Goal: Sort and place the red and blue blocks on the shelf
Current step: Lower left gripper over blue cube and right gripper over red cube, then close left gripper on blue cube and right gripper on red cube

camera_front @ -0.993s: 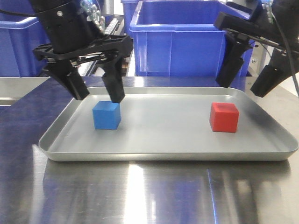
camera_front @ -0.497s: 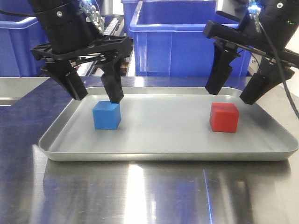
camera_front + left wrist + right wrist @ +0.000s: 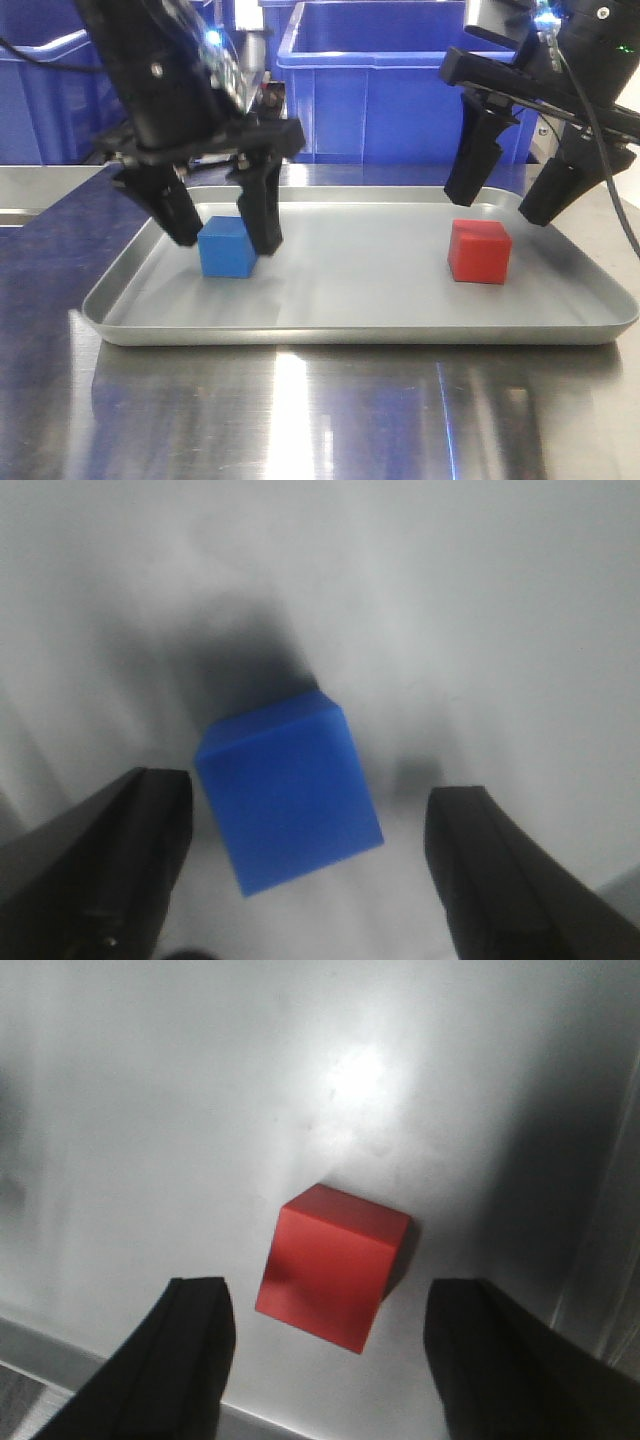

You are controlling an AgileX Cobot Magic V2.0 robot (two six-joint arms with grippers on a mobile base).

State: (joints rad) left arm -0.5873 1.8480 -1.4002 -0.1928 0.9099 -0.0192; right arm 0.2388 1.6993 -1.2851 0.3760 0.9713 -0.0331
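- Nearest, across the bottom of the front view, is the polished steel tabletop [image 3: 300, 420], streaked with reflections.
- On it sits a shallow grey tray [image 3: 350, 335] with rounded corners, filling the middle of the frame.
- The blue block [image 3: 227, 250] rests flat on the tray floor, left of centre.
- The red block [image 3: 479, 251] rests on the tray floor at right of centre, well apart from the blue one.
- The left gripper [image 3: 227, 240] is spread wide and lowered around the blue block, one black finger on each side. In the left wrist view the finger [image 3: 110, 860] at lower left is just beside the block, while a clear gap separates the other from it.
- The right gripper [image 3: 497, 205] is also spread wide, hanging above the red block. Its fingers [image 3: 190, 1350] frame the block from the lower corners of the right wrist view without touching it.
- Farthest back, large blue plastic bins [image 3: 400, 95] line the top of the front view.
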